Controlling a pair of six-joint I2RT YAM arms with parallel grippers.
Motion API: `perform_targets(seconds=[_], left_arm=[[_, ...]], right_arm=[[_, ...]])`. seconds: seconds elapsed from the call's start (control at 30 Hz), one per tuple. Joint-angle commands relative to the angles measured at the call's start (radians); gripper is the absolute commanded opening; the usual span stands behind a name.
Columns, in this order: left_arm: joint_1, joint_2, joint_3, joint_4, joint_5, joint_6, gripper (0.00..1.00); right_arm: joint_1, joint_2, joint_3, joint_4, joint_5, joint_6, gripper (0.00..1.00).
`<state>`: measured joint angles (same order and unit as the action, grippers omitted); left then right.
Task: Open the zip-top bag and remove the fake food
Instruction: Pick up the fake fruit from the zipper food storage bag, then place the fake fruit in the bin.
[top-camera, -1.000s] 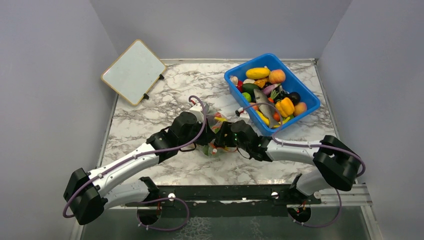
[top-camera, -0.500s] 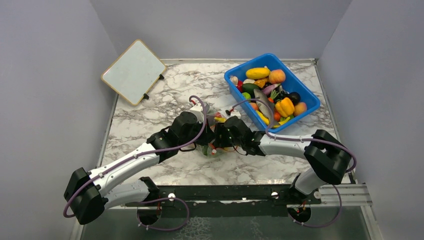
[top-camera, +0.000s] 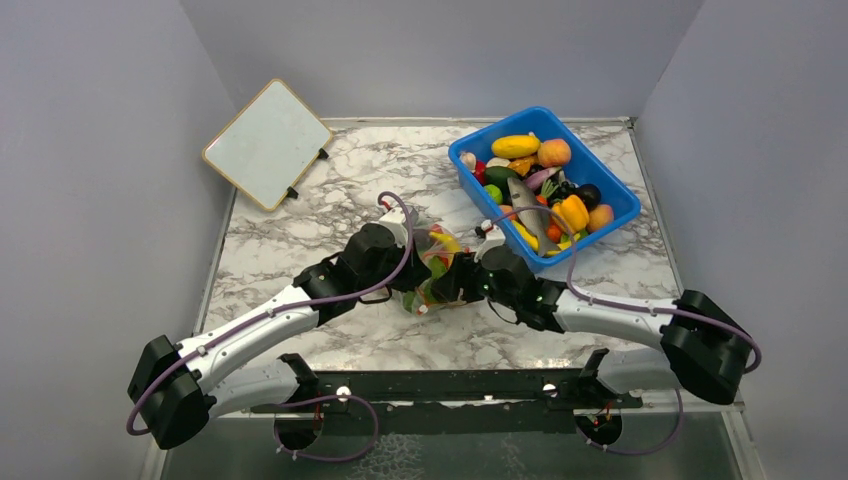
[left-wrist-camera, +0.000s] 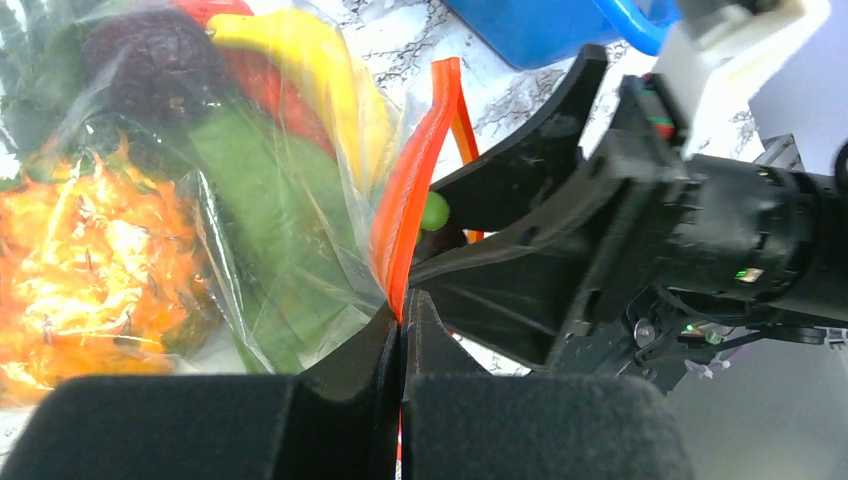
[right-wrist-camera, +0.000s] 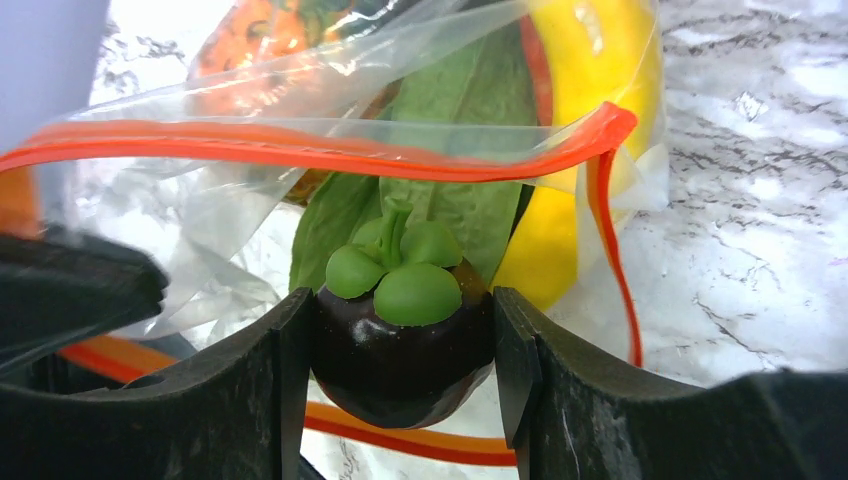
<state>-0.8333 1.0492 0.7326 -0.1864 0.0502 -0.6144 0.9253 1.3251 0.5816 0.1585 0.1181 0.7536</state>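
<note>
The left gripper (left-wrist-camera: 402, 318) is pressed together on the red-orange zip strip (left-wrist-camera: 415, 170) at the near corner of the zip-top bag (top-camera: 432, 262), pinning one lip of the mouth while the other lip bows away. The bag lies on the marble table (top-camera: 330, 190) between the two wrists.

At the bag's mouth, the right gripper (right-wrist-camera: 402, 335) is clamped around a dark purple toy fruit with a green cap (right-wrist-camera: 395, 370), the upper strip arching just above it and the lower strip passing beneath. Half a second ago this wrist reached further over the bag. It has since drawn back a little at the mouth and its elbow has swung out to the right. This suggests the bag is open and the first piece is coming out.

Deeper inside the bag are a green leaf (right-wrist-camera: 470, 100), a yellow banana (right-wrist-camera: 590, 60) and an orange pineapple (left-wrist-camera: 90, 250).

Beyond the bag on its right stands a blue bin (top-camera: 622, 203) of toy food.
</note>
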Motion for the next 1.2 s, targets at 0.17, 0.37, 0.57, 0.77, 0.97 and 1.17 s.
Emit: perform_targets(seconds=[0.17, 0.37, 0.57, 0.77, 0.97, 1.17], left_arm=[[0.0, -0.024, 0.018, -0.041, -0.068, 0.002, 0.0], [0.0, -0.03, 0.014, -0.037, -0.074, -0.002, 0.0], [0.001, -0.046, 0.01, -0.038, -0.086, -0.01, 0.0], [0.001, -0.043, 0.011, -0.035, -0.076, -0.017, 0.0], [0.001, -0.045, 0.018, -0.033, -0.065, -0.021, 0.0], [0.0, -0.058, 0.01, -0.035, -0.05, -0.024, 0.0]], right_arm=[[-0.008, -0.146, -0.009, -0.049, 0.077, -0.159, 0.4], [-0.011, -0.313, -0.016, -0.088, 0.017, -0.29, 0.42], [-0.013, -0.509, 0.022, -0.181, 0.246, -0.372, 0.42], [-0.085, -0.5, 0.135, -0.323, 0.477, -0.499, 0.44], [-0.423, -0.412, 0.224, -0.464, 0.239, -0.469, 0.44], [-0.742, -0.277, 0.279, -0.511, -0.136, -0.405, 0.44]])
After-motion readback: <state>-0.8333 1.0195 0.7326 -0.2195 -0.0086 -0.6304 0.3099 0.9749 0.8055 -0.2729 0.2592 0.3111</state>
